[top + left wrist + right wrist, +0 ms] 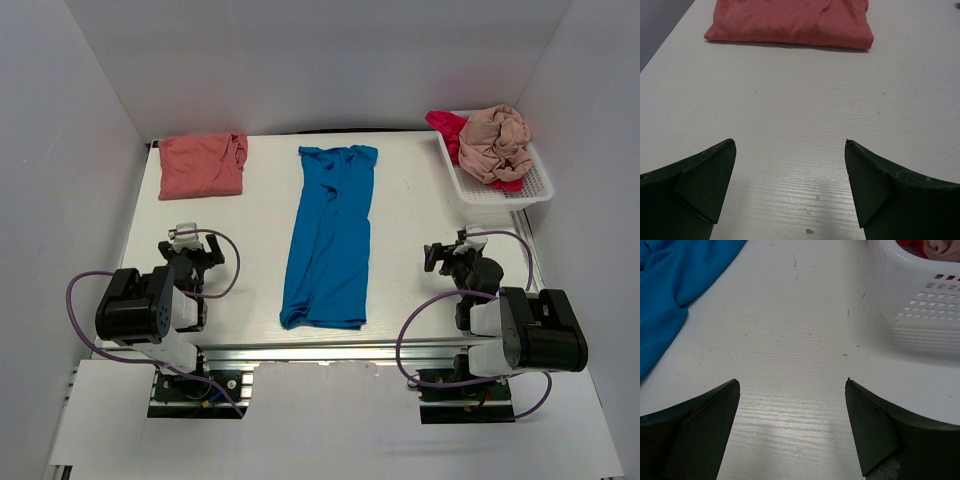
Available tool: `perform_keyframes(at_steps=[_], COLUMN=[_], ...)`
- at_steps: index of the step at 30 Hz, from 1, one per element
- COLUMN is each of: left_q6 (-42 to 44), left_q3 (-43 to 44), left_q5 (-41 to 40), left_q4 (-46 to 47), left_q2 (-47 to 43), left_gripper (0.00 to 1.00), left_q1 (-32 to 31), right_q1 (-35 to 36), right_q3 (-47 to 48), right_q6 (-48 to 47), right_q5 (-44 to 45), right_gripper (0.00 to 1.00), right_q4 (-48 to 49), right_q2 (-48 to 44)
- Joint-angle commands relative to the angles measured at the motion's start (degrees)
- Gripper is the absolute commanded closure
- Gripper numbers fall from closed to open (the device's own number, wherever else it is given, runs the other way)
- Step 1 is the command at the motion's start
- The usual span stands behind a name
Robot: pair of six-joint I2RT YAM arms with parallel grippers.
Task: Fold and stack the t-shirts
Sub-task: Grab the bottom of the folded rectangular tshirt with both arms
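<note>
A bright blue t-shirt (330, 235) lies folded into a long strip down the middle of the table; its edge shows in the right wrist view (675, 280). A salmon-coral t-shirt (202, 165) lies folded at the far left, also in the left wrist view (790, 22). A dusty beige-pink t-shirt (497, 142) and a magenta-red t-shirt (447, 127) lie crumpled in the basket. My left gripper (190, 240) (790, 150) is open and empty, left of the blue shirt. My right gripper (452, 250) (792, 387) is open and empty, to its right.
A white slotted plastic basket (540, 185) stands at the far right corner, also in the right wrist view (920, 300). White walls enclose the table on three sides. The table's metal front rail (320, 355) runs between the arm bases.
</note>
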Motion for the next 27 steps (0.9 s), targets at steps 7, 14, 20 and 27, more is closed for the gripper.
perform_keyframes(at_steps=[7, 14, 20, 27], left_q6=[-0.61, -4.47, -3.42, -10.33], left_q3=[0.23, 1.90, 2.69, 23.75], left_q5=[0.18, -11.23, -17.21, -30.32], left_q4=[1.29, -2.49, -3.12, -36.75], left_q2=[-0.65, -0.73, -0.91, -15.56], left_gripper=[0.02, 0.02, 0.02, 0.02], left_q1=[0.27, 0.10, -2.45, -6.23], right_q1=[0.18, 0.09, 0.36, 3.41], right_q3=[1.18, 1.71, 2.58, 18.84], right_q6=[0.37, 0.46, 1.42, 9.93], right_q5=[1.26, 1.26, 5.03, 22.16], right_gripper=[0.11, 0.11, 0.11, 0.11], right_q4=[3.30, 1.55, -0.99, -29.64], right_q2=[0.67, 0.50, -0.46, -12.93])
